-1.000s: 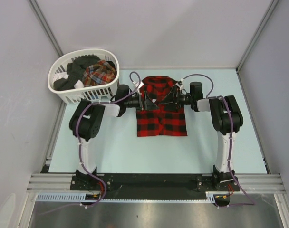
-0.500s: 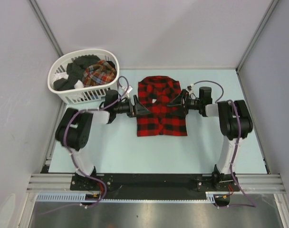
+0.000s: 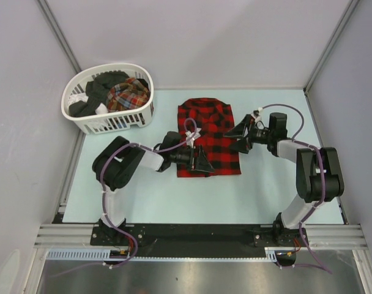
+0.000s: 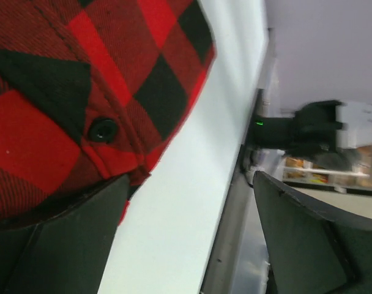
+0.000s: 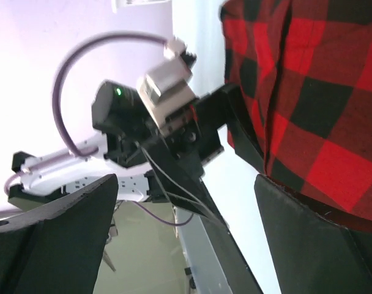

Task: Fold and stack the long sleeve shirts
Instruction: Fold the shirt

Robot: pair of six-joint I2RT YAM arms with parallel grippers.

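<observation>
Top external view: the red-and-black checked shirt (image 3: 207, 122) lies flat in the middle of the surface (image 3: 155, 196), collar toward the far end. No sleeves stick out, so it reads as a tidy rectangle. A second ago both tools sat over its middle. They then drew apart, and now the left tool (image 3: 203, 162) has swung down to the near-left part of the hem, while the right tool (image 3: 236, 139) sits at the shirt's right edge. Both are spread wide and pinch nothing. From the left wrist, one finger hangs low over the hem corner close to a button (image 4: 103, 130). I'd say the side folds are done and the hem-up fold comes next. A plaid shirt (image 3: 128, 93) waits in the basket (image 3: 106, 125), far left.
</observation>
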